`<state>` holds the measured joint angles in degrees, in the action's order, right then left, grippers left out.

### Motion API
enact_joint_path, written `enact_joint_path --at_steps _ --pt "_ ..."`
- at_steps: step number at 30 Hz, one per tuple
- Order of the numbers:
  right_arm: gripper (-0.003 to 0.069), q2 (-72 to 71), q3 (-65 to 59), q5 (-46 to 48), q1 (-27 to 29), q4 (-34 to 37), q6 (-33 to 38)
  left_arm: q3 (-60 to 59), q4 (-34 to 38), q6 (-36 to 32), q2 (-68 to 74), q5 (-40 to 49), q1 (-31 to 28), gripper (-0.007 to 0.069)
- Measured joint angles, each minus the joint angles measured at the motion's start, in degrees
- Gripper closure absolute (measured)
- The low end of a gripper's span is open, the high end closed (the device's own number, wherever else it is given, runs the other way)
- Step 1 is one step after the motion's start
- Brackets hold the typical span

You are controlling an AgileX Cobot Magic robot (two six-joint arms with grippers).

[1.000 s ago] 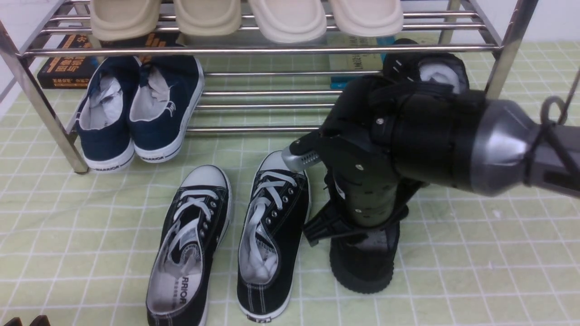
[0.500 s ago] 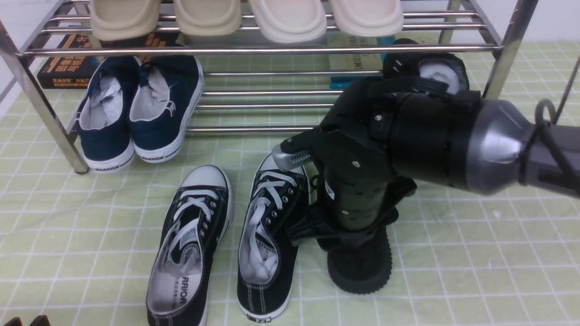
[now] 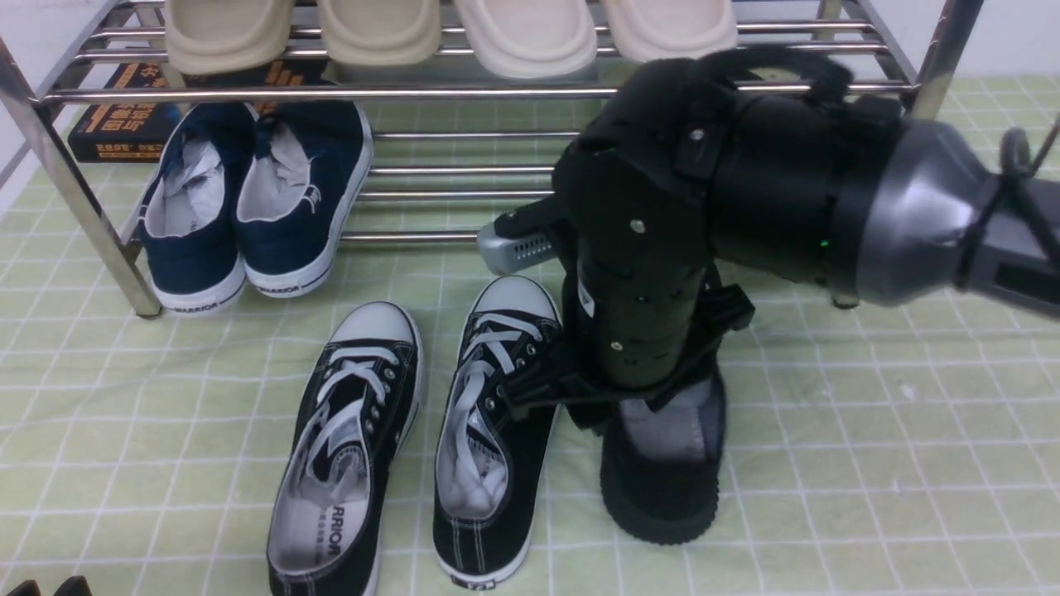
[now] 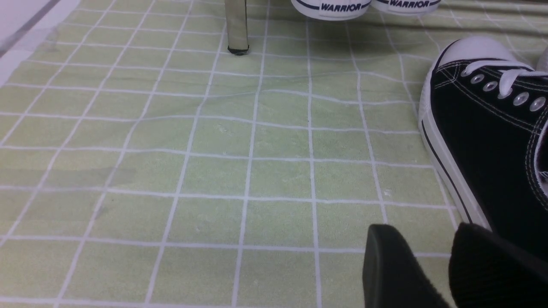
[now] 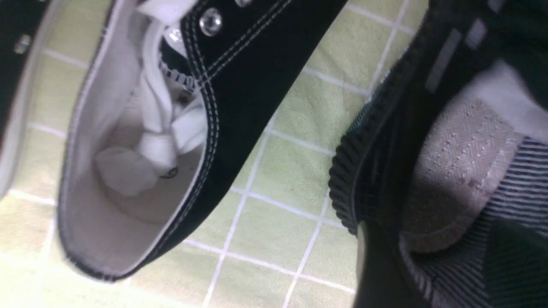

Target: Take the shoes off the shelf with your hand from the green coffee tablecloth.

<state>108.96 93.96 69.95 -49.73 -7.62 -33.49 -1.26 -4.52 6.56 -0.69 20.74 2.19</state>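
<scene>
One black knit shoe (image 3: pixel 662 488) with a ribbed sole stands on the green coffee tablecloth (image 3: pixel 869 463), toe toward the chrome shelf (image 3: pixel 464 89). My right gripper (image 3: pixel 638 410) hangs over its heel. In the right wrist view, the right gripper (image 5: pixel 445 273) straddles the heel wall of the shoe (image 5: pixel 376 171). One finger is outside, one inside, and the jaws stand wider than the wall. The right arm hides the right end of the shelf's lower tier. My left gripper (image 4: pixel 428 239) is open and empty, low over the cloth (image 4: pixel 214 171).
Two black canvas sneakers (image 3: pixel 497 430) with white toe caps lie just left of the knit shoe. Navy shoes (image 3: pixel 248 199) sit on the lower tier at the left, beige slippers (image 3: pixel 447 33) on top. Books (image 3: pixel 116 124) lie behind. A shelf leg (image 4: pixel 236 25) stands on the cloth.
My right arm has risen and shifted left. The knit shoe has stayed on the cloth, and more of its inside shows now. The left gripper has not moved.
</scene>
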Motion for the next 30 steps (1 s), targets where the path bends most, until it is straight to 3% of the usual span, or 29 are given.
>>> enact_joint_path --at_steps 5,12,15,26,30 --pt "0.0387 4.54 -0.05 -0.05 0.00 -0.13 0.06 0.00 0.00 0.00 0.00 0.00 0.00 0.0383" --pt "0.0615 6.71 -0.05 -0.23 0.06 1.71 2.03 0.00 0.00 0.00 0.00 0.00 0.00 0.0383" --pt "0.0656 5.93 -0.05 -0.23 0.06 3.75 2.52 0.00 0.00 0.00 0.00 0.00 0.00 0.0383" --pt "0.0629 4.99 -0.05 -0.23 0.06 5.84 2.54 0.00 0.00 0.00 0.00 0.00 0.00 0.0383" --pt "0.0509 4.92 0.02 -0.23 0.06 6.19 2.80 0.00 0.00 0.00 0.00 0.00 0.00 0.0383"
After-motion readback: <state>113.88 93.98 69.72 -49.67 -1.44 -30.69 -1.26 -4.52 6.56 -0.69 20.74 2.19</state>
